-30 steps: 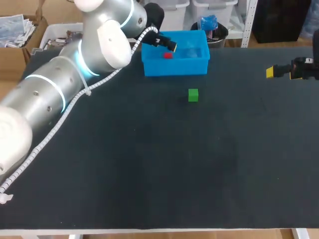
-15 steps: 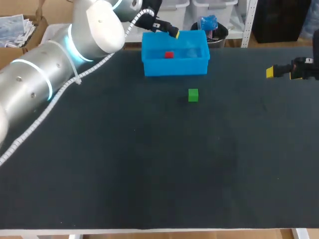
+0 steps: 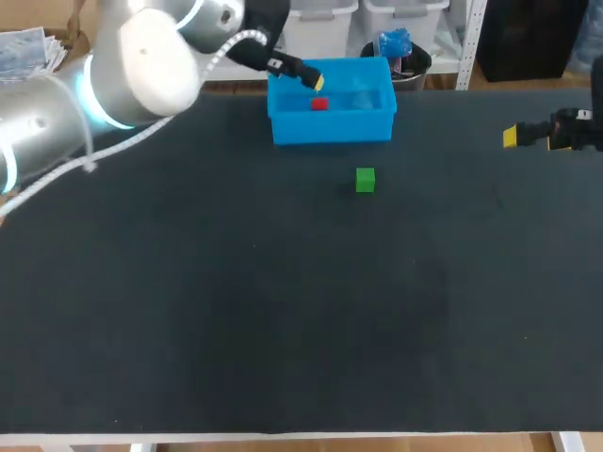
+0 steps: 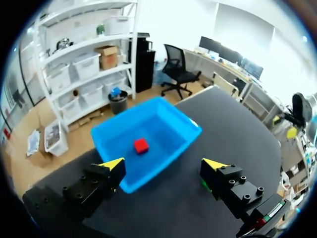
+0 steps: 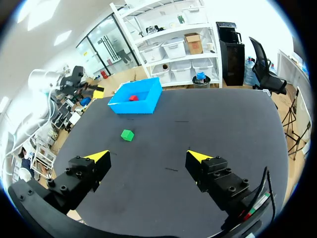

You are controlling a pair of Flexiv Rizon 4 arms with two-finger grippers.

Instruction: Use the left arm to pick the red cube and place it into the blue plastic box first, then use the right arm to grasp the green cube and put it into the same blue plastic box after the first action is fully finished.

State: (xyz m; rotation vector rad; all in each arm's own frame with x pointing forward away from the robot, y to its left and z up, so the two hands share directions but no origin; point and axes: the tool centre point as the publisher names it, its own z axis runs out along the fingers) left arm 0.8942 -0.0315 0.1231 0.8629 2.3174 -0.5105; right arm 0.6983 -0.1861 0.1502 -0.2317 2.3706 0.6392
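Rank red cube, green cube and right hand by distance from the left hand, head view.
1. red cube, inside the box, right by the left hand.
2. green cube, out in front of the box.
3. right hand, far over at the right side.

Nothing legible in any view: no text, label, number or sign clear enough to read.
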